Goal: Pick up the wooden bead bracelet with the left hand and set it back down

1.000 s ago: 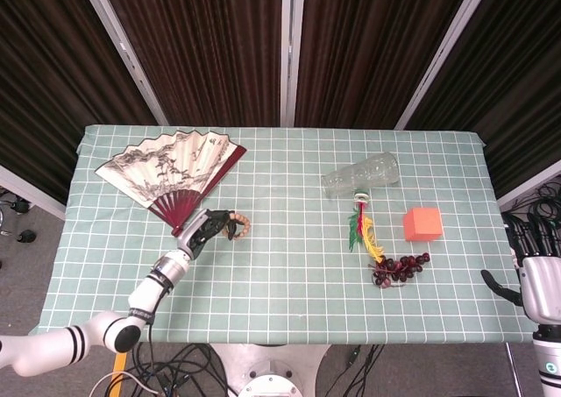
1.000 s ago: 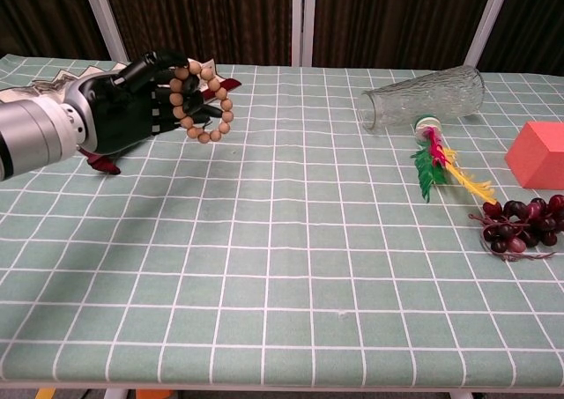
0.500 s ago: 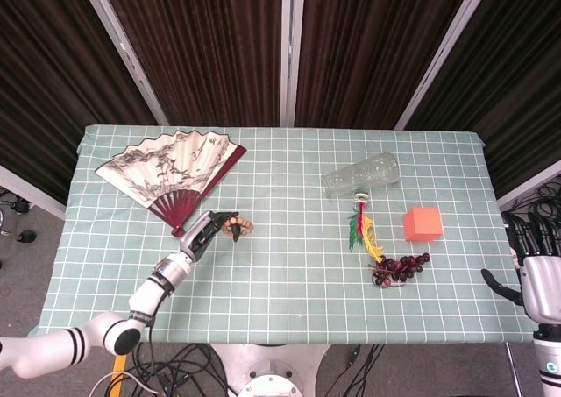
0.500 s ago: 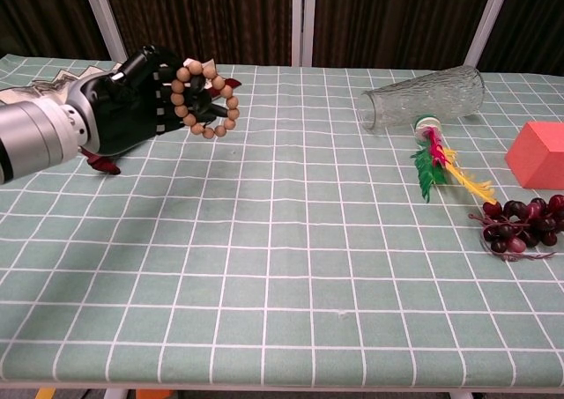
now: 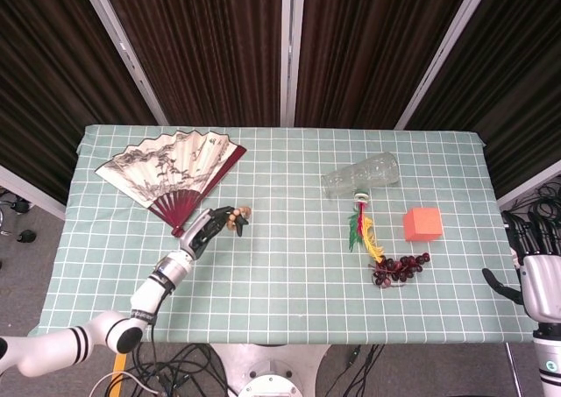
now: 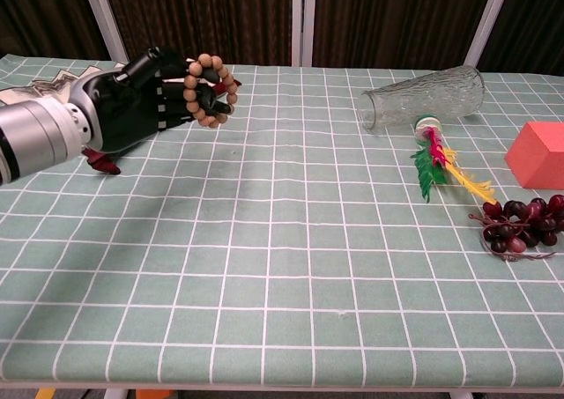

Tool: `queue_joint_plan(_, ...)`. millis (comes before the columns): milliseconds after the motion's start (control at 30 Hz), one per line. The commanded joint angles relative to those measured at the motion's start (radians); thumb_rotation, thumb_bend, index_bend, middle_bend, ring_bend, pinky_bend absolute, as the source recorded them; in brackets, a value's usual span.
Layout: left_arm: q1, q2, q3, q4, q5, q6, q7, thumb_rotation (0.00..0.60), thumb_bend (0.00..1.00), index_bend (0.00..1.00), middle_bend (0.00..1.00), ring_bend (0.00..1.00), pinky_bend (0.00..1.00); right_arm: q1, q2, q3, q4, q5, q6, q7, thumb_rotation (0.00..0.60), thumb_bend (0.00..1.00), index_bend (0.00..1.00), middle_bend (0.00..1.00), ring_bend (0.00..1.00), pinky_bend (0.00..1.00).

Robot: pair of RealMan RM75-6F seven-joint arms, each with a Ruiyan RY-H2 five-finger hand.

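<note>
A wooden bead bracelet (image 6: 211,89) of light brown beads hangs in the air above the checked tablecloth, held in the dark fingers of my left hand (image 6: 145,107). In the head view the left hand (image 5: 210,228) is just right of the fan's handle, with the bracelet (image 5: 239,217) at its fingertips. My right hand (image 5: 536,270) hangs off the table's right edge, fingers apart, holding nothing.
A painted folding fan (image 5: 171,171) lies at the back left, close behind the left hand. A clear glass vase (image 5: 360,174) lies on its side, with a feathered shuttlecock (image 5: 364,232), dark grapes (image 5: 401,268) and an orange-red cube (image 5: 422,223) to the right.
The left hand has stayed at the same height with the bracelet, and the bead loop has turned more edge-on and swung further back. The right hand has not moved.
</note>
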Motion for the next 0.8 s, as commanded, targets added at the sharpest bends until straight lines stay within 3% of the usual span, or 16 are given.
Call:
queue_joint_plan(33,-0.001,0.001,0.002,-0.001,0.003,-0.001,0.002,0.174,0.41,0.49,0.58,0.33,0.06,0.000,-0.001,0.000,0.001,0.000,0.001,0.001,0.600,0.09,0.00,0.14,0.00,0.00)
queue_joint_plan(200,0.000,-0.004,0.005,-0.003,-0.006,0.003,0.023,0.177,0.40,0.54,0.62,0.33,0.06,-0.002,-0.003,-0.002,0.005,0.001,0.002,0.005,0.600,0.09,0.00,0.14,0.00,0.00)
queue_joint_plan(333,0.000,-0.006,0.000,-0.010,-0.027,-0.004,0.044,0.252,0.41,0.58,0.66,0.35,0.07,-0.003,-0.003,-0.002,0.007,0.004,0.001,0.007,0.600,0.09,0.00,0.14,0.00,0.00)
queue_joint_plan(433,0.000,-0.006,-0.005,-0.015,-0.038,-0.005,0.054,0.275,0.42,0.60,0.69,0.37,0.07,-0.005,-0.002,-0.002,0.008,0.005,0.001,0.009,0.600,0.09,0.00,0.14,0.00,0.00)
queue_joint_plan(633,0.002,-0.006,-0.009,-0.020,-0.049,-0.012,0.059,0.262,0.43,0.60,0.68,0.37,0.07,-0.004,-0.004,-0.001,0.011,0.005,0.001,0.011,0.600,0.09,0.00,0.14,0.00,0.00)
queue_joint_plan(800,0.005,-0.007,-0.010,-0.022,-0.048,-0.014,0.058,0.268,0.51,0.60,0.68,0.37,0.07,-0.005,-0.004,-0.001,0.011,0.005,0.004,0.011,0.600,0.09,0.00,0.14,0.00,0.00)
